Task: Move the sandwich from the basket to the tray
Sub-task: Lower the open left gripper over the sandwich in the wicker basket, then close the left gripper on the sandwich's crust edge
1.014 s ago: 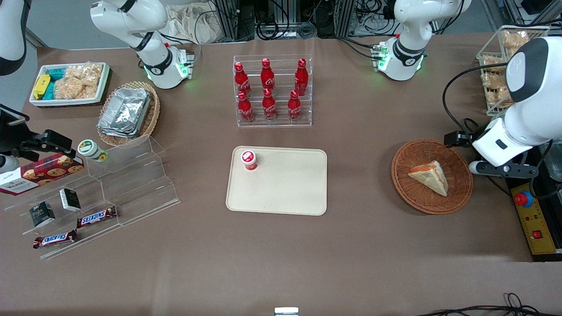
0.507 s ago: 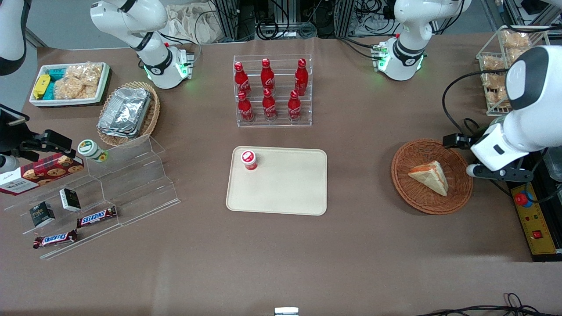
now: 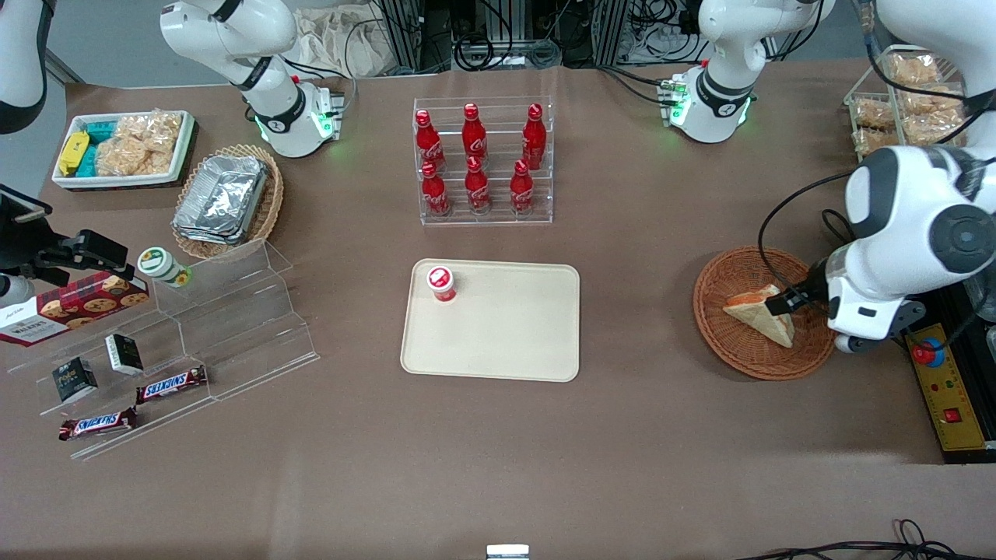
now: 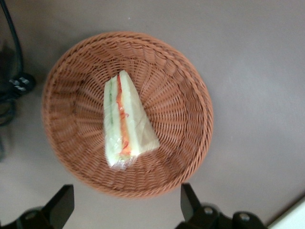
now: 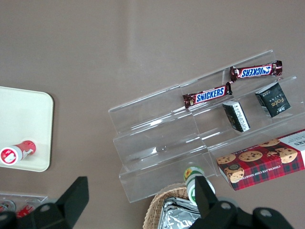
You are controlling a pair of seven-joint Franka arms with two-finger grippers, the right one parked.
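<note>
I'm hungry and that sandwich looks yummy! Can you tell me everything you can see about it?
The sandwich is a triangular wedge of pale white bread with orange-red and green filling showing along one edge. It looks wrapped in clear film. It lies flat inside the round reddish-brown wicker basket, touching only the weave. The gripper hovers open above it, not touching yet.

White Franka arm with dark joint caps

The working arm (image 3: pixel 910 225) has rounded glossy white shells, a black cable looping alongside, and a tool (image 4: pixel 124 210) with two black fingers (image 4: pixel 59 207), spread apart.
</note>
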